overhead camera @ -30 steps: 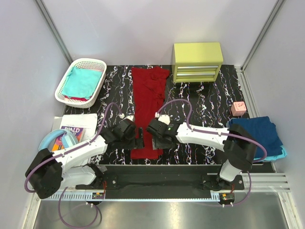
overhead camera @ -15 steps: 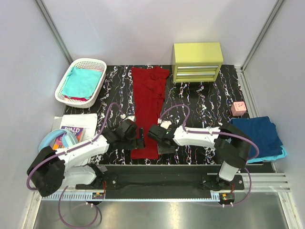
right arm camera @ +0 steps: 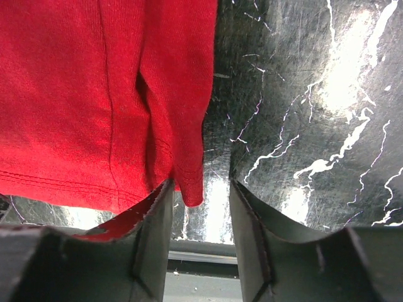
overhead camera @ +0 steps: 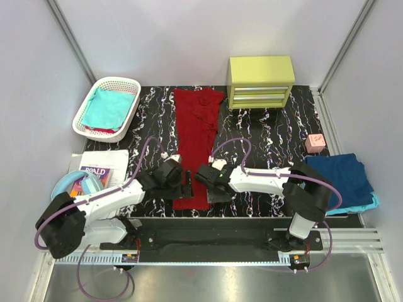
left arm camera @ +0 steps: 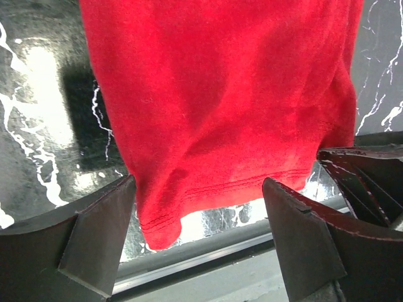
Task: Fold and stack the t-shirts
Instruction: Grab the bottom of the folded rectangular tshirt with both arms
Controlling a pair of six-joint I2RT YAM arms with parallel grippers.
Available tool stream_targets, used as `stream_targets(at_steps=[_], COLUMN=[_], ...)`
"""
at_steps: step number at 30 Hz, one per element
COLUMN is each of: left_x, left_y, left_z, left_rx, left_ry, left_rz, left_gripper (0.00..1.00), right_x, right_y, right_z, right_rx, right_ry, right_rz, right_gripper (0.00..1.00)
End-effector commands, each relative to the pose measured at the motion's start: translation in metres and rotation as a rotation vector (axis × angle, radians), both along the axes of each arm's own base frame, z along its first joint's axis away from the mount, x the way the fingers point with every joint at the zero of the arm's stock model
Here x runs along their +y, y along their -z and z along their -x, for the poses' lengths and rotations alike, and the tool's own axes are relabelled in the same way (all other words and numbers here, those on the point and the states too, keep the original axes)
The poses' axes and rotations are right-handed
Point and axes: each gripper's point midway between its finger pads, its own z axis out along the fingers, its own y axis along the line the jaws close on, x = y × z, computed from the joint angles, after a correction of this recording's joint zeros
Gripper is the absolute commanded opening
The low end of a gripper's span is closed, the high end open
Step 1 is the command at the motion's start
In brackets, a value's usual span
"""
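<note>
At the near edge of the table the left gripper gapes wide astride the hem of the dark red t-shirt; the right gripper, half open, brackets its right corner; neither grips.

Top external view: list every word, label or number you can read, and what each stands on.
"ROALD": on the cover of the book.
Smaller print on that book: too small to read.
Mark on the pink block: too blurred to read.
Wrist views: no text.
</note>
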Motion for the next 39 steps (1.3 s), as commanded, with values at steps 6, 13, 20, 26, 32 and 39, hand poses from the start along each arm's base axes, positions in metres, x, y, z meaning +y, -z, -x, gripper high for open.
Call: stream_targets(at_steps=[6, 13, 20, 26, 32, 39], left_x=[-0.013, -0.011, -0.013, -0.017, -0.022, -0.011], left_y=[-0.009, -0.003, -0.002, -0.002, 0.000, -0.005], left_z=[-0.005, -0.001, 0.004, 0.009, 0.014, 0.027], left_rx=[-0.032, -0.020, -0.010, 0.000, 0.015, 0.019], left_ry=[-0.005, -0.013, -0.009, 0.001, 0.017, -0.001], left_rz=[0.045, 0.040, 0.050, 0.055, 0.056, 0.029], left_gripper=[0.86, 0.85, 0.82, 0.79, 0.78, 0.86], right_x=[0.012, 0.011, 0.001, -0.001, -0.008, -0.011], right_y=[-0.008, -0.003, 0.008, 0.011, 0.013, 0.007], right_z=[-0.013, -0.023, -0.030, -0.027, -0.021, -0.020], right_rx=[-0.060, -0.078, -0.079, -0.066, -0.054, -0.066], right_ry=[-0.011, -0.007, 0.035, 0.039, 0.050, 0.054], right_rz=[-0.009, 0.018, 0.053, 0.055, 0.056, 0.048], right_gripper=[0.48, 0.43, 0.36, 0.27, 0.26, 0.39])
